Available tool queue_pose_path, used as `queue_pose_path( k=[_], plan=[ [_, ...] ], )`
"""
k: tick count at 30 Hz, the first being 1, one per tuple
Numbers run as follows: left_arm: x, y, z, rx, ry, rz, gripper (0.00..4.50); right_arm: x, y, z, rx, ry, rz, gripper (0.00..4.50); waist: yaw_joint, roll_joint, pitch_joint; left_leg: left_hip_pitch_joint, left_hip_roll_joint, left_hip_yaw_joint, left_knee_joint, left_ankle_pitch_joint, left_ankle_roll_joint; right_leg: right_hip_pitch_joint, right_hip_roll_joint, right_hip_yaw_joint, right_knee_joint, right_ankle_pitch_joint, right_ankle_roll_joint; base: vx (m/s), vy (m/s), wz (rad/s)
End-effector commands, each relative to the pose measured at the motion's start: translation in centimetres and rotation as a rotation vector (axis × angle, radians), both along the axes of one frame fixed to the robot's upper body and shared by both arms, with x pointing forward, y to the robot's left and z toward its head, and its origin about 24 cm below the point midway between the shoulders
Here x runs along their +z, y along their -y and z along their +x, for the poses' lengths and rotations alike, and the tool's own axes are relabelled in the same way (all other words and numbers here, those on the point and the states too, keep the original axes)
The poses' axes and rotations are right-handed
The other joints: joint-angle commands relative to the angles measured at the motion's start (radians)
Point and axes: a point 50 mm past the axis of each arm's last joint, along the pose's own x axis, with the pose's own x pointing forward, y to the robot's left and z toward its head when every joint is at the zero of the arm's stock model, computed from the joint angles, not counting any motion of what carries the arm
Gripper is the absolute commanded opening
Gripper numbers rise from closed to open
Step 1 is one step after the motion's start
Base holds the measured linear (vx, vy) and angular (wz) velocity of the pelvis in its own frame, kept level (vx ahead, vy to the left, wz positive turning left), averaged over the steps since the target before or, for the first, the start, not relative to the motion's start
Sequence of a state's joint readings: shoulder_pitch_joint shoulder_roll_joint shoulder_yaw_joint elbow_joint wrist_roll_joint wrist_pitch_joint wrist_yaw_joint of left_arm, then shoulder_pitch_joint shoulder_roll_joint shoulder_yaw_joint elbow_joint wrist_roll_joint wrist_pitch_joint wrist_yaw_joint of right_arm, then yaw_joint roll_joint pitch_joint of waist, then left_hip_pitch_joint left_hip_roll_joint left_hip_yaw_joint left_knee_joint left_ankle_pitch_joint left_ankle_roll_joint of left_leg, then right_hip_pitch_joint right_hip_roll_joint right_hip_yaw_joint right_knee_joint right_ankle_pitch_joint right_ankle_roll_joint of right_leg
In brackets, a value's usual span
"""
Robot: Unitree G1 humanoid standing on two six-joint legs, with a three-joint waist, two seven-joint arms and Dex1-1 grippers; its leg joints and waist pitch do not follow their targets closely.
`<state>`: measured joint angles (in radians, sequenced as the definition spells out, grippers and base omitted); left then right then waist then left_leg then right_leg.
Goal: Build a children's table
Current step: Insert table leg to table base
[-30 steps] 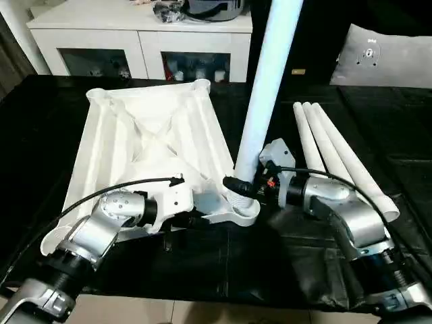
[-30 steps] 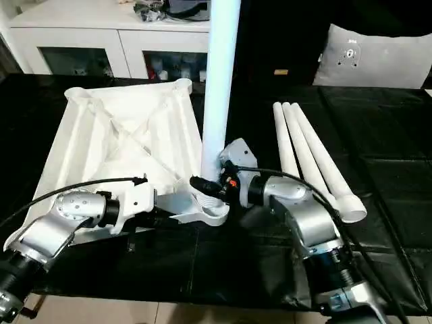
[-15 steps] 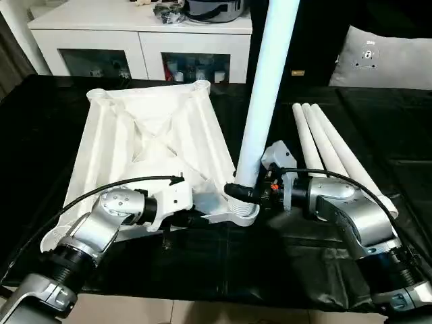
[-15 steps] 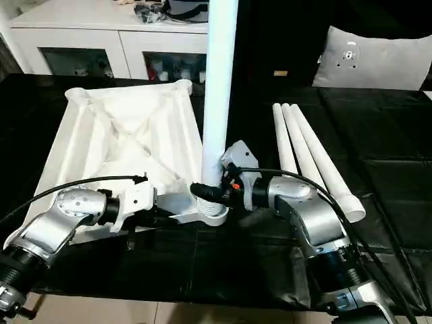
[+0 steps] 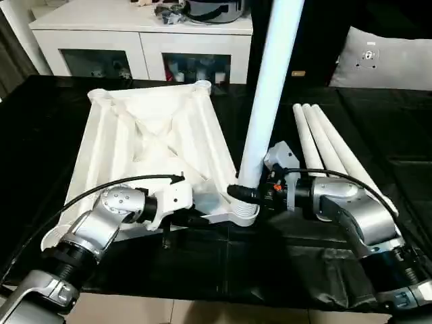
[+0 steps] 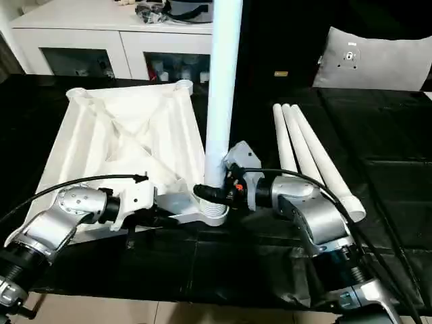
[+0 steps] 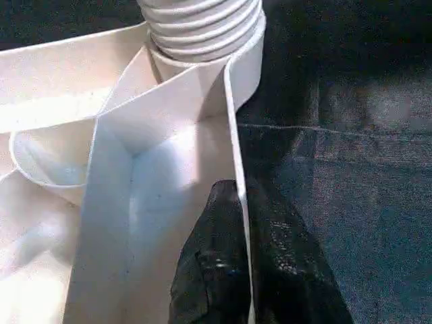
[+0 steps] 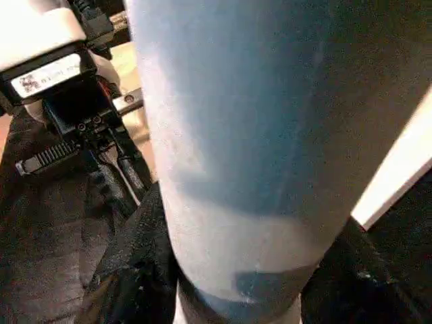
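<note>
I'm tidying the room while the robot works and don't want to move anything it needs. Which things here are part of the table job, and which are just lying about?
Part of the job:
- white plastic tabletop lying ribbed underside up
- white tapered leg standing in its near corner socket
- three spare white legs lying side by side

Just lying about:
- white cabinet with glass doors
- grey cushion

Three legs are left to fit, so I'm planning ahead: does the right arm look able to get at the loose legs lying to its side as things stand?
Probably not yet: the right gripper is closed around the upright leg at the corner socket. The three loose legs lie unobstructed beside that arm.
</note>
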<state>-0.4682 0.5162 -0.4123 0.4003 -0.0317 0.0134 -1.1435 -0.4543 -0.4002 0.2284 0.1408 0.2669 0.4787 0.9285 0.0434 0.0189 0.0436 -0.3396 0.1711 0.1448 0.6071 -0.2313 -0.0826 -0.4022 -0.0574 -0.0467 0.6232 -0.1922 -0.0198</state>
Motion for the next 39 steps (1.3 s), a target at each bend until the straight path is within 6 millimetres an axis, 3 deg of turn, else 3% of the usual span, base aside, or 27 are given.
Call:
queue_pose_path(
  k=[1, 5, 11, 12, 14, 16, 17, 18, 21, 22, 23, 27, 30, 37, 39],
  plan=[
    [-0.6, 0.1, -0.5, -0.069, -0.016, 0.063, 0.0, -0.9, 0.2, 0.0, -0.004, -0.043, -0.044, 1.89, 0.003, -0.006, -0.051, -0.013, 0.043, -0.002, -0.075, -0.116, 0.02, 0.058, -0.076, 0.051, -0.083, -0.253, -0.195, 0.0, 0.0, 0.0],
    [-0.6, 0.2, -0.6, -0.079, -0.017, 0.062, 0.0, -1.0, 0.3, 0.3, -0.014, -0.051, -0.039, 1.89, 0.006, -0.007, -0.051, -0.014, 0.044, -0.002, -0.075, -0.108, 0.026, 0.059, -0.077, 0.051, -0.081, -0.234, -0.199, 0.0, 0.0, 0.0],
    [-0.7, 0.6, -0.8, -0.097, -0.023, 0.047, 0.0, -1.5, -0.1, 0.4, -0.027, -0.09, 0.047, 1.89, 0.004, -0.005, -0.05, -0.013, 0.044, -0.002, -0.078, -0.139, 0.017, 0.058, -0.078, 0.051, -0.087, -0.277, -0.192, 0.0, 0.0, 0.0],
    [-0.7, 0.7, -0.9, -0.098, -0.024, 0.046, 0.0, -1.6, -0.1, 0.4, -0.031, -0.099, 0.061, 1.89, 0.004, 0.001, -0.049, -0.013, 0.044, -0.003, -0.079, -0.142, 0.016, 0.056, -0.078, 0.051, -0.087, -0.281, -0.191, 0.0, 0.0, 0.0],
    [-0.8, 0.9, -0.9, -0.101, -0.026, 0.042, 0.0, -2.2, 0.2, 0.3, -0.06, -0.137, 0.104, 1.89, 0.002, 0.001, -0.049, -0.012, 0.044, -0.003, -0.079, -0.154, 0.014, 0.056, -0.078, 0.051, -0.089, -0.287, -0.193, 0.0, 0.0, 0.0],
    [-0.8, 0.9, -0.9, -0.099, -0.026, 0.04, 0.0, -2.7, 0.5, 0.1, -0.082, -0.169, 0.141, 1.89, 0.003, 0.0, -0.052, -0.013, 0.045, -0.003, -0.078, -0.139, 0.015, 0.058, -0.078, 0.051, -0.086, -0.254, -0.2, 0.0, 0.0, 0.0],
    [-0.9, 1.0, -0.9, -0.096, -0.026, 0.038, 0.0, -2.9, 0.8, -0.1, -0.092, -0.178, 0.152, 1.89, 0.004, 0.006, -0.054, -0.012, 0.045, -0.004, -0.077, -0.129, 0.015, 0.059, -0.078, 0.051, -0.084, -0.233, -0.205, 0.0, 0.0, 0.0],
    [-0.9, 1.0, -0.9, -0.092, -0.024, 0.038, 0.0, -3.1, 1.0, -0.2, -0.104, -0.188, 0.161, 1.89, 0.005, 0.002, -0.055, -0.012, 0.046, -0.002, -0.077, -0.114, 0.021, 0.06, -0.076, 0.05, -0.082, -0.192, -0.214, 0.0, 0.0, 0.0],
    [-1.0, 1.1, -0.5, -0.055, -0.007, 0.041, 0.0, -4.3, 1.9, -1.4, -0.144, -0.213, 0.202, 1.89, 0.013, 0.004, -0.057, -0.01, 0.047, 0.0, -0.076, -0.089, 0.036, 0.062, -0.077, 0.048, -0.079, -0.122, -0.232, 0.0, 0.0, 0.0],
    [-1.0, 1.2, -0.4, -0.041, -0.002, 0.036, 0.0, -4.9, 2.2, -1.9, -0.161, -0.222, 0.216, 1.89, 0.017, 0.009, -0.058, -0.01, 0.047, -0.001, -0.077, -0.082, 0.039, 0.064, -0.077, 0.047, -0.078, -0.112, -0.235, 0.0, 0.0, 0.0],
    [-1.0, 1.2, -0.4, -0.034, 0.0, 0.031, 0.0, -5.2, 2.3, -2.1, -0.17, -0.228, 0.223, 1.89, 0.017, 0.007, -0.058, -0.011, 0.048, 0.001, -0.077, -0.082, 0.042, 0.063, -0.077, 0.047, -0.081, -0.112, -0.233, 0.0, 0.0, 0.0],
    [-0.9, 1.7, -0.3, -0.012, 0.001, -0.002, 0.0, -6.5, 2.6, -3.5, -0.219, -0.212, 0.24, 1.89, 0.022, 0.012, -0.053, -0.007, 0.05, 0.001, -0.083, -0.134, 0.032, 0.059, -0.079, 0.047, -0.089, -0.191, -0.217, 0.0, 0.0, 0.0],
    [-1.0, 1.6, -0.4, -0.01, -0.002, 0.006, 0.0, -6.6, 2.5, -3.8, -0.242, -0.139, 0.198, 1.89, 0.02, 0.015, -0.045, 0.001, 0.049, -0.003, -0.093, -0.228, 0.011, 0.053, -0.081, 0.047, -0.108, -0.373, -0.167, 0.0, 0.0, 0.0],
    [-1.2, 1.4, -0.6, -0.026, -0.004, 0.035, 0.0, -6.9, 2.1, -3.5, -0.16, -0.051, -0.004, 1.89, 0.008, 0.012, -0.042, -0.002, 0.049, -0.009, -0.099, -0.258, 0.01, 0.052, -0.081, 0.047, -0.112, -0.432, -0.14, 0.0, 0.0, 0.0],
    [-1.2, 1.3, -0.6, -0.035, -0.004, 0.046, 0.0, -7.1, 2.0, -3.5, -0.123, -0.047, -0.058, 1.89, 0.005, 0.014, -0.037, 0.003, 0.047, -0.008, -0.099, -0.287, 0.012, 0.045, -0.081, 0.049, -0.119, -0.476, -0.13, 0.0, 0.0, 0.0]
  ],
)
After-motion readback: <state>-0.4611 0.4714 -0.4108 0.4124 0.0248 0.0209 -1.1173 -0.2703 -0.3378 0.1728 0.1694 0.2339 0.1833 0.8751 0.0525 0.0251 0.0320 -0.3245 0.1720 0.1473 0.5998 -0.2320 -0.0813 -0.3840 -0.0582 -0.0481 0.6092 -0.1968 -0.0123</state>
